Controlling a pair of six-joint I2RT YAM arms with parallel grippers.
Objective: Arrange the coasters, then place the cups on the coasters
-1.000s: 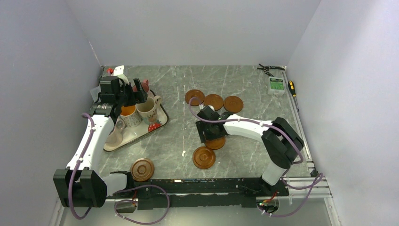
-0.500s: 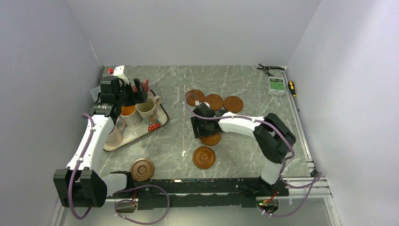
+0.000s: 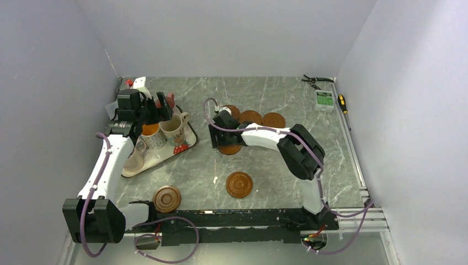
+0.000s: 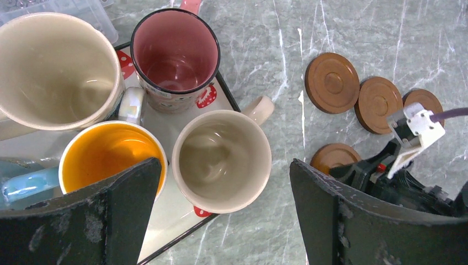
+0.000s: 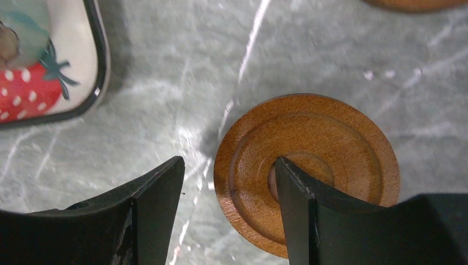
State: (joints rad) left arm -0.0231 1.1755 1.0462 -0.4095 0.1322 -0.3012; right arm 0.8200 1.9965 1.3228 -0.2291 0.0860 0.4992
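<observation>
Several brown coasters lie on the marble table. Three form a back row (image 3: 251, 117), one lies near the front centre (image 3: 239, 184) and one at the front left (image 3: 166, 198). Another coaster (image 5: 309, 165) lies flat under my right gripper (image 5: 229, 165), which is open. Its right finger rests on the coaster's centre dimple and its left finger is over bare table. My left gripper (image 4: 225, 182) is open wide above the cups on the tray: a cream cup (image 4: 221, 160), an orange-lined one (image 4: 107, 157), a pink-lined one (image 4: 175, 52) and a large cream one (image 4: 52, 69).
The white strawberry-print tray (image 3: 185, 144) sits at the left, its corner close to the right gripper (image 3: 221, 138). Pliers (image 3: 317, 80), a small green-and-white box (image 3: 324, 99) and a screwdriver (image 3: 342, 102) lie at the back right edge.
My right gripper has slid back and left towards the tray, and the coaster under its finger has moved with it. The left arm has not moved.
</observation>
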